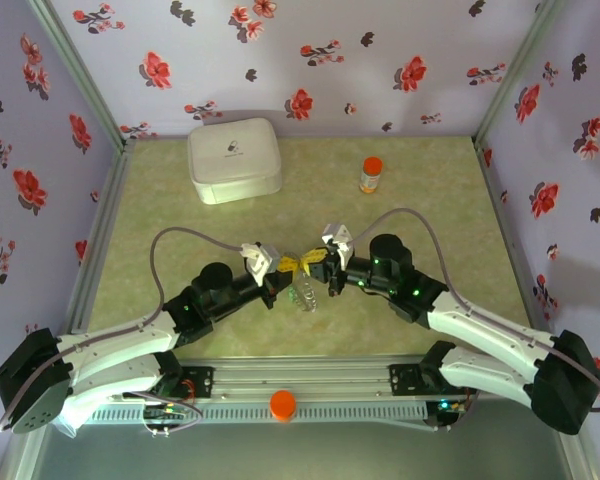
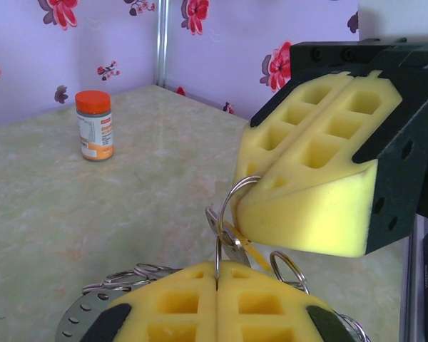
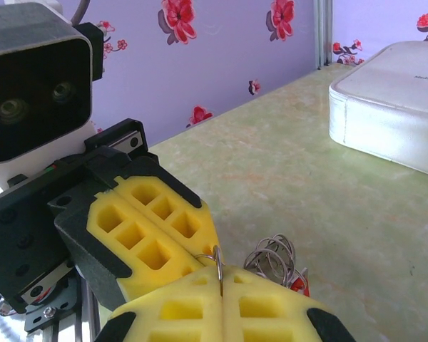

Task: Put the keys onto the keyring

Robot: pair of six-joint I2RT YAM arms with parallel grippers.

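Observation:
My left gripper [image 1: 296, 268] and right gripper [image 1: 317, 263] meet tip to tip above the middle of the table. Both are shut on the same thin silver ring [image 2: 232, 203], which stands up out of the left pads' seam [image 2: 217, 274] and runs into the right gripper's pads [image 2: 299, 199]. A silver metal piece hangs from it. In the right wrist view the ring [image 3: 220, 265] sticks out of the closed seam, against the left gripper's pads [image 3: 153, 228]. Below hangs a tangle of wire rings [image 3: 274, 255] with a red tag [image 3: 297, 285]. A flat grey dotted band [image 2: 75, 324], probably the keyring, hangs there too.
An orange-capped bottle [image 1: 371, 174] stands at the back right, and a white rounded box [image 1: 234, 158] at the back left. Flowered walls close in three sides. Both arms' cables loop over the table's middle.

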